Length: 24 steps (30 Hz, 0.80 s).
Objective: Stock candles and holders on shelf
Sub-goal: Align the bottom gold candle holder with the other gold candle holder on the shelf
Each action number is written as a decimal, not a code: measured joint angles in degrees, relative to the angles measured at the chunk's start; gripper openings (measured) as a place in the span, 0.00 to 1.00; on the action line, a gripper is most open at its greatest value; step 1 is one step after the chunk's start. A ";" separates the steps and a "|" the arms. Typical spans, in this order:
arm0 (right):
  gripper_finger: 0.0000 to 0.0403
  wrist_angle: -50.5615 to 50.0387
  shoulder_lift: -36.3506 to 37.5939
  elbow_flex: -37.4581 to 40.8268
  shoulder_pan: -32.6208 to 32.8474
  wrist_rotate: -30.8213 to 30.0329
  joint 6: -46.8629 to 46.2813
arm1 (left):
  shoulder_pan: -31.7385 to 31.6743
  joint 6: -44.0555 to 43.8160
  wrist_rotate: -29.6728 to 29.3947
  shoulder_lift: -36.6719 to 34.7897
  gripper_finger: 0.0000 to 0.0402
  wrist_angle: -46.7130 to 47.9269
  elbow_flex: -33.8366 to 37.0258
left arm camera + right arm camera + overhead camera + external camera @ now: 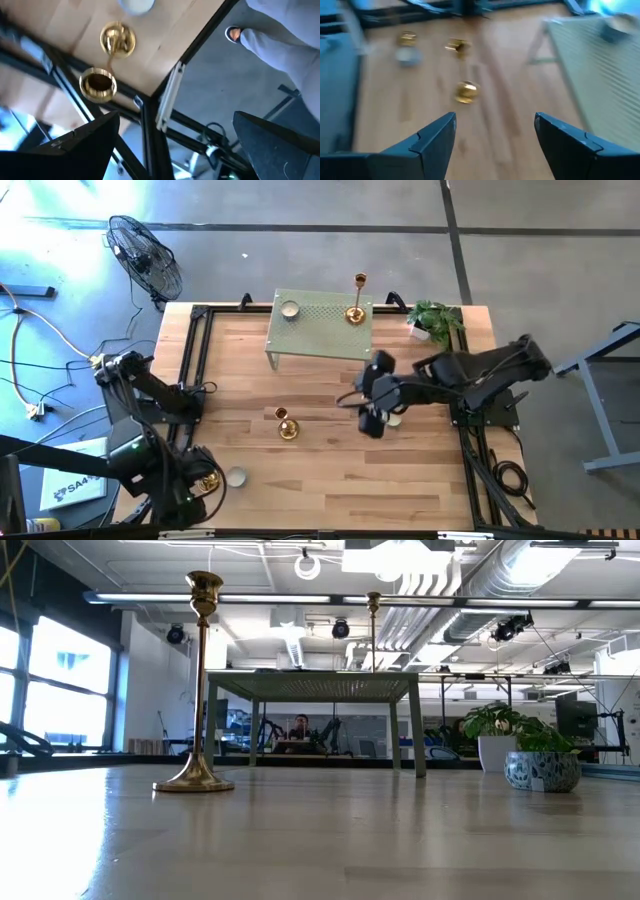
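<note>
shelf [320, 330]: candle [290, 309] left | holder [356, 312] right

Shiny brass holders [288, 424], perforated matt metal shelf [325, 330], wooden tabletop [330, 470]

The left gripper [200, 492] hangs open at the table's front-left corner; the right gripper [372, 420] hovers open mid-table.

blurred: shelf [600, 65] | hidden: potted plant under right tool [372, 416]
</note>
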<state>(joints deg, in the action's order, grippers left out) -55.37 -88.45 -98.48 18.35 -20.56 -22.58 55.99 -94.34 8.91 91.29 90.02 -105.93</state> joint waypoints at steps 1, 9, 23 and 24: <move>0.66 0.96 -0.09 0.00 0.22 1.02 0.42 | -0.24 -1.13 0.22 0.00 0.95 -0.02 0.00; 0.65 2.55 0.71 0.00 0.17 1.47 0.12 | -0.46 -6.26 4.40 -1.82 0.95 -0.08 7.85; 0.65 2.26 0.79 0.00 1.26 1.48 -0.97 | -0.49 -7.70 5.50 -8.02 0.95 -0.02 20.09; 0.66 2.13 0.79 0.00 1.31 1.45 -0.98 | -0.48 -7.70 5.50 -8.02 0.95 -0.02 20.09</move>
<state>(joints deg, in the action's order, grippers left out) -53.24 -87.66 -98.48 19.67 -19.11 -23.56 55.51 -102.04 14.41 83.26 89.99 -85.84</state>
